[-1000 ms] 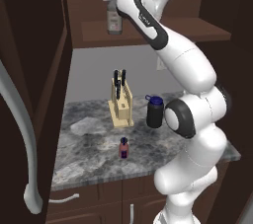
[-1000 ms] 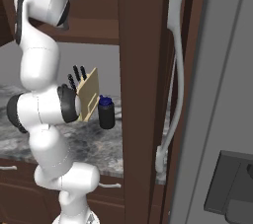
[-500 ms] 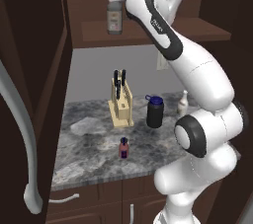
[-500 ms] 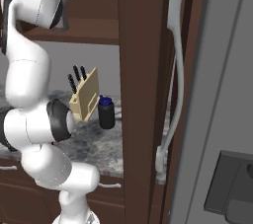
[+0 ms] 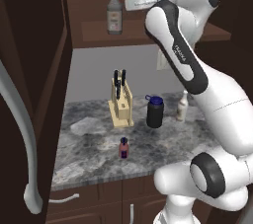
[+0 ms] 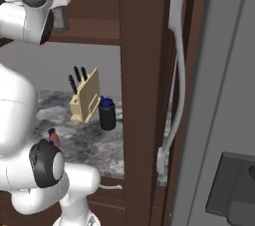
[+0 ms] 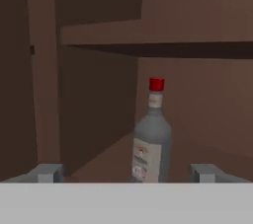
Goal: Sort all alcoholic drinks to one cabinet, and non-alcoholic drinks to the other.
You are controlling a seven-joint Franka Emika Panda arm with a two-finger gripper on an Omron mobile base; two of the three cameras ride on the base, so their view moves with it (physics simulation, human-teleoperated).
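The clear glass bottle stands upright on the cabinet shelf, its long axis vertical, red cap on top. In the hand view it sits dead ahead at twelve o'clock of the jaws, whose two tips are spread wide, empty, with the bottle apart from both. There is free room on the shelf either side of it.

On the bench below, the black blue-lidded bottle stands near centre, the cream-white bottle at its three o'clock, and the small red bottle at seven o'clock near the front edge. The knife block stands at nine o'clock of the black bottle.
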